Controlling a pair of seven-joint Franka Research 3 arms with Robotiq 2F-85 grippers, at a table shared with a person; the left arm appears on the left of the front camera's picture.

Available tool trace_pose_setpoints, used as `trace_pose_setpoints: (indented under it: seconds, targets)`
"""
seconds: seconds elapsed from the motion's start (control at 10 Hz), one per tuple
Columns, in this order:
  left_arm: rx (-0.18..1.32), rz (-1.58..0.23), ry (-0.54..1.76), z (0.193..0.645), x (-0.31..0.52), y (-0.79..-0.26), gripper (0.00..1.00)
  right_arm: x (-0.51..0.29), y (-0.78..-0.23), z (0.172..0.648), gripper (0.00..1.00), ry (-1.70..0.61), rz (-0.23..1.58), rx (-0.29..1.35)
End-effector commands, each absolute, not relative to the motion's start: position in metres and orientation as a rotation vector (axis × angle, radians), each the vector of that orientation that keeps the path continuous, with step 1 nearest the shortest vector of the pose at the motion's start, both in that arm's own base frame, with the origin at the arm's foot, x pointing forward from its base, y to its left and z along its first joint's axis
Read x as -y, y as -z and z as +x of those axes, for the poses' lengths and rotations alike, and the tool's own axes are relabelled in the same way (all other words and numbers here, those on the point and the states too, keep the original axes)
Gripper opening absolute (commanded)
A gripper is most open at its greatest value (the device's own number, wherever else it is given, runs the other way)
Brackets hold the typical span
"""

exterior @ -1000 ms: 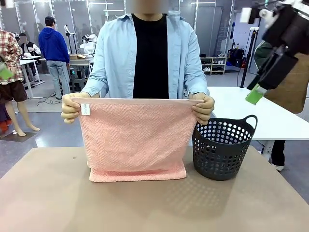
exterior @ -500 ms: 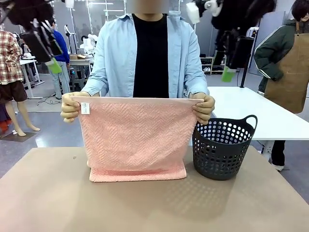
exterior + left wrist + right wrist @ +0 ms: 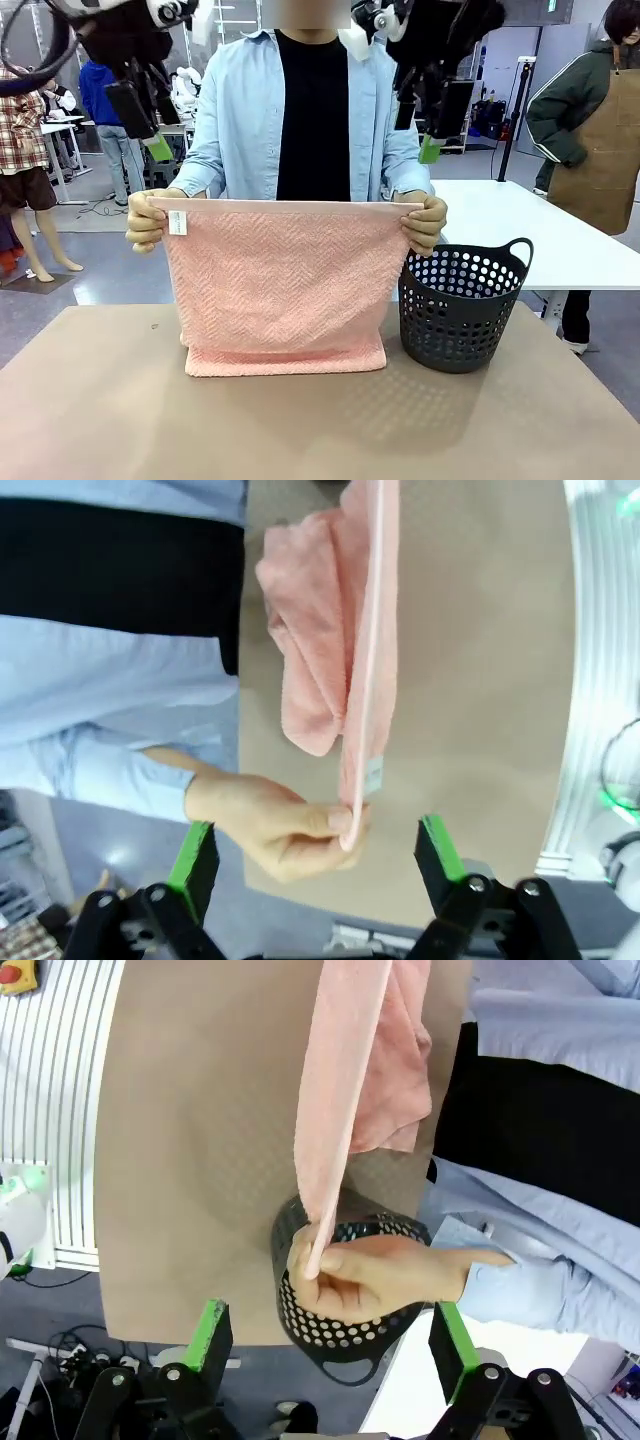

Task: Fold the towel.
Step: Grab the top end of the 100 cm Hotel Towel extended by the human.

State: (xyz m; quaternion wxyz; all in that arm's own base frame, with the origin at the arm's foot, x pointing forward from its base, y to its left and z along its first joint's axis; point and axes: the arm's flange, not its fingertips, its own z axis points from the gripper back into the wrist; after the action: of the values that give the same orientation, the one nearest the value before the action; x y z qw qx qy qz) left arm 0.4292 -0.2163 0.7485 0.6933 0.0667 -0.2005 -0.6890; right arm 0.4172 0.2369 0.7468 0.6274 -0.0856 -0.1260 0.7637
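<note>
Towel hangs stretched below left tool and right tool.

towel salmon pink, herringbone weave, plain flat band along the top edge, small white tag. basket dark grey, dotted with round holes. counter tan-brown. person's overshirt light blue, tee under it black. left gripper and right gripper both black, pads bright green.

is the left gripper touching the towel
Apart. The left wrist view shows the left gripper open, its green pads well clear on either side of the towel corner pinched in the person's hand.
</note>
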Motion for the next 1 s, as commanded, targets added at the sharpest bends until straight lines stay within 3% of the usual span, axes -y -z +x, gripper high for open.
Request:
trace_pose_setpoints:
  seconds: [0.0,0.9]
  targets:
    - [0.402,0.111,1.594,0.443,0.224,-0.744,1.00,-0.238,-0.732,0.425,1.00,-1.784,-0.198,0.306]
    - [0.289,-0.042,1.589,0.448,0.244,-0.681,1.00,-0.257,-0.657,0.460,1.00,-1.679,-0.093,0.348]
